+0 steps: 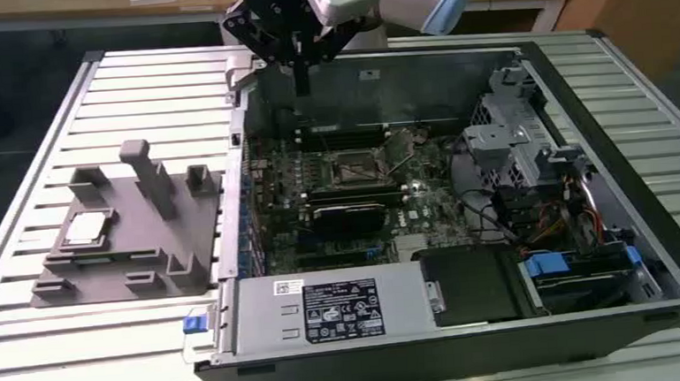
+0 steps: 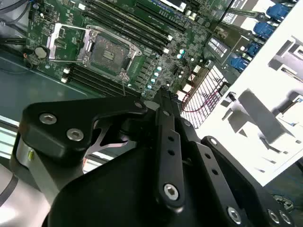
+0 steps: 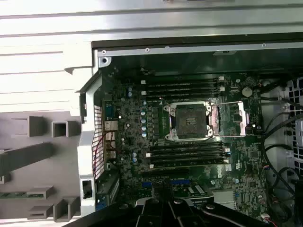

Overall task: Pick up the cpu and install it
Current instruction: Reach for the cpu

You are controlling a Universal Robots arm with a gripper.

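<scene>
The cpu (image 1: 86,228), a small pale silver square, lies flat on the grey fixture (image 1: 132,274) at the exterior view's left, outside the computer case. My gripper (image 1: 301,87) hangs over the far rim of the open case, well away from the cpu, its fingers shut together with nothing between them. The silver-framed motherboard socket (image 1: 351,166) sits in the middle of the board with its metal cover swung open; both wrist views show the socket (image 2: 110,49) (image 3: 190,120) bare. The gripper's black linkage (image 2: 165,142) crosses the second wrist view.
The open case (image 1: 631,305) holds memory slots (image 3: 184,87) on both sides of the socket, a drive cage (image 1: 508,136), cables (image 1: 554,222) and a power supply (image 1: 341,310). Upright posts (image 1: 150,175) rise from the fixture. All rests on a slatted metal table (image 1: 91,365).
</scene>
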